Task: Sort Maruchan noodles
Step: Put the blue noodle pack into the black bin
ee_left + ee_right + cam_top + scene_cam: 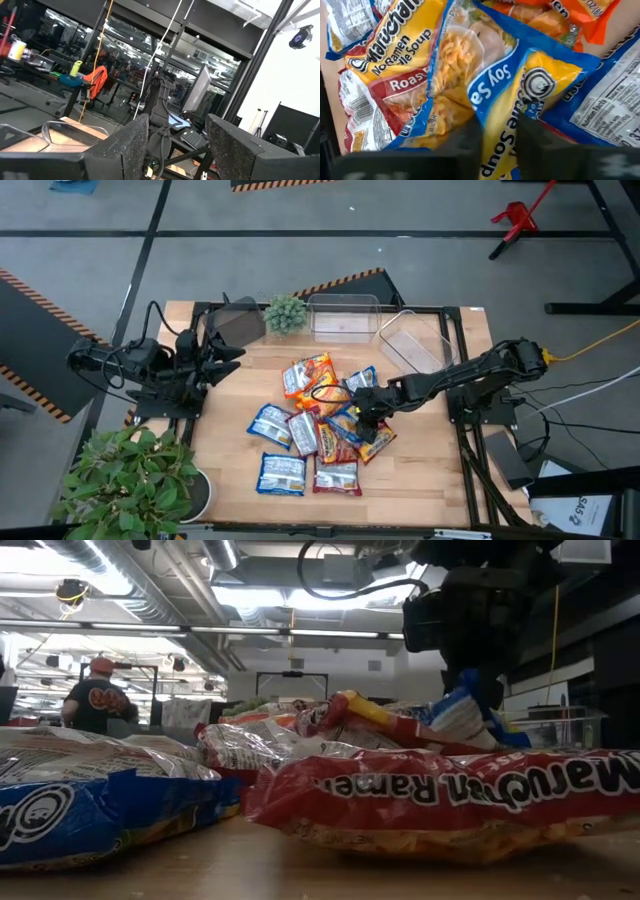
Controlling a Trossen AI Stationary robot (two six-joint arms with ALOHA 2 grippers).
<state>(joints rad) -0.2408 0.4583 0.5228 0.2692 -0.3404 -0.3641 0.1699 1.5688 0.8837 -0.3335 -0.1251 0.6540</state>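
Note:
Several Maruchan noodle packets (320, 420) lie in a loose, overlapping pile on the middle of the wooden table; they are blue-and-white, orange and red. My right gripper (366, 416) reaches in from the table's right and is down on the pile, shut on a blue-and-yellow soy sauce packet (520, 95). It also shows in the low view (470, 680) above the packets. My left gripper (228, 346) waits open and empty above the table's far left part, and its wrist view (177, 150) looks out into the room. My right gripper pinches the blue-and-yellow soy sauce packet between its two fingers at one end (501, 131). The fingers come from above, slanting down from the table's right. In the low view the held end (458, 718) stands raised toward the gripper, while the rest of the packet lies on the other packets.
Two clear plastic bins (345, 316) (415, 342) stand at the table's far edge, with a small green plant (285, 312) to their left. A large potted plant (130, 480) stands at the near left corner. A person (97, 695) is far off in the room.

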